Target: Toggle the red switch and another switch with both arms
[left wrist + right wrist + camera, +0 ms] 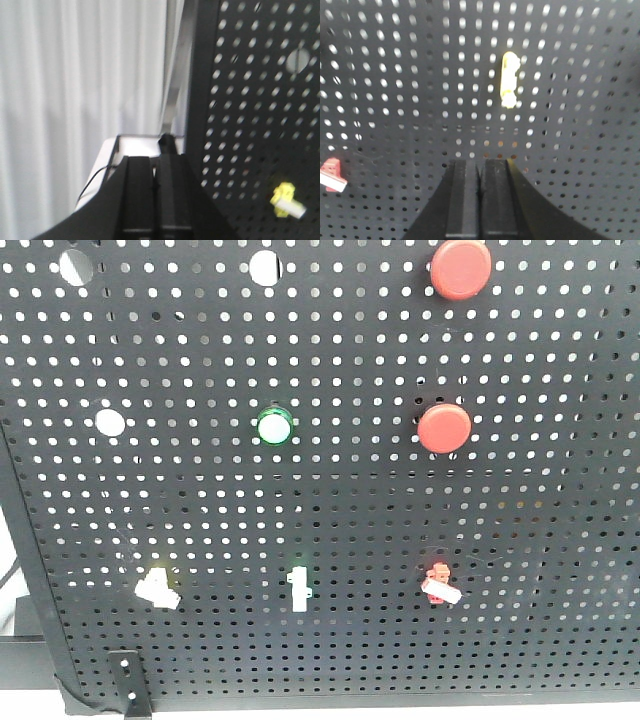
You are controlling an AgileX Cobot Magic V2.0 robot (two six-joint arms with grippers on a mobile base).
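Observation:
The red switch is a small red toggle with a white lever tip, low on the right of the black pegboard. In the right wrist view the red switch sits at the lower left, well left of my right gripper, which is shut on nothing and short of the board. The other switch, pale yellow, sits low on the left. In the left wrist view this yellow switch lies down and right of my left gripper, shut and empty by the board's left edge. Neither arm shows in the front view.
A green-based toggle with a straight lever sits between the two switches, and a yellowish toggle shows above the right gripper. Two round red buttons and a green button sit higher. A white curtain hangs left.

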